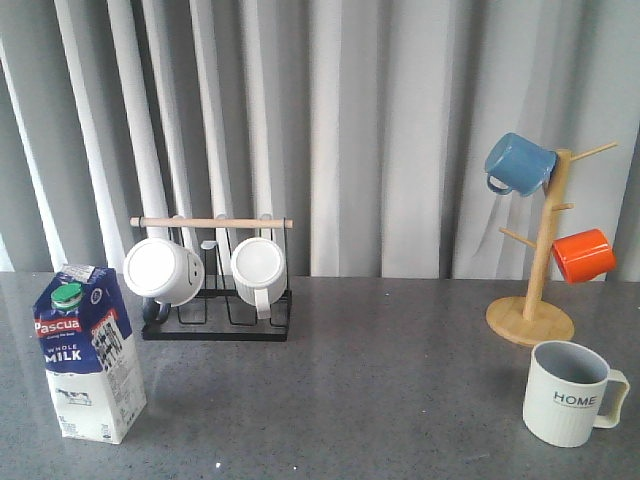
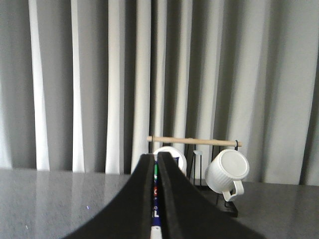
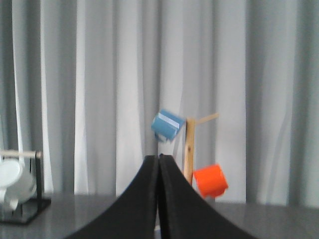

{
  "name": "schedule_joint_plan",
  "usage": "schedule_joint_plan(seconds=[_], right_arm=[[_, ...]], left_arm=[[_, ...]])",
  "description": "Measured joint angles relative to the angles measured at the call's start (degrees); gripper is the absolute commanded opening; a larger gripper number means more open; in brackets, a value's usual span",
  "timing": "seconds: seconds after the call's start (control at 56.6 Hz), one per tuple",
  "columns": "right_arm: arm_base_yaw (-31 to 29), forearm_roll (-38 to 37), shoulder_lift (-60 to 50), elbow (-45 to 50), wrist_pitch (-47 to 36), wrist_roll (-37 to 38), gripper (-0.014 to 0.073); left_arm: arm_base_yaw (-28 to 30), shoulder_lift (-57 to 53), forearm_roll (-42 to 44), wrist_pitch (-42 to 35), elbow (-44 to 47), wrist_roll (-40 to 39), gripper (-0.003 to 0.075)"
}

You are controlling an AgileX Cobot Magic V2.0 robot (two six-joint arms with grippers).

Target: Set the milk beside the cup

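The milk, a blue-and-white carton with a green cap, stands upright near the table's front left. The cup, a pale ribbed mug marked "HOME", stands at the front right with its handle to the right. Neither gripper shows in the front view. In the left wrist view my left gripper has its fingers almost together and empty, and a sliver of the milk shows far off through the narrow slit. My right gripper is shut on nothing, pointing toward the mug tree.
A black wire rack with a wooden bar holds two white mugs behind the milk. A wooden mug tree at the back right carries a blue mug and an orange mug. Grey curtains close the back.
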Motion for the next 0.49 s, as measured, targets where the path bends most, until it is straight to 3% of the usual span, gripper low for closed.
schedule_joint_plan(seconds=[0.177,0.389,0.495], right_arm=[[0.0,2.5,13.2,-11.8,15.5,0.1,-0.0008],[0.0,1.8,18.1,-13.2,17.5,0.1,0.0],[0.0,1.1,20.3,-13.2,16.8,0.1,0.0045]], left_arm=[[0.0,8.5,0.0,9.4,-11.1,-5.5,-0.0006],[-0.2,11.3,0.1,7.7,-13.5,-5.4,-0.0003],[-2.2,14.9,0.2,4.6,-13.5,-3.6,0.0019]])
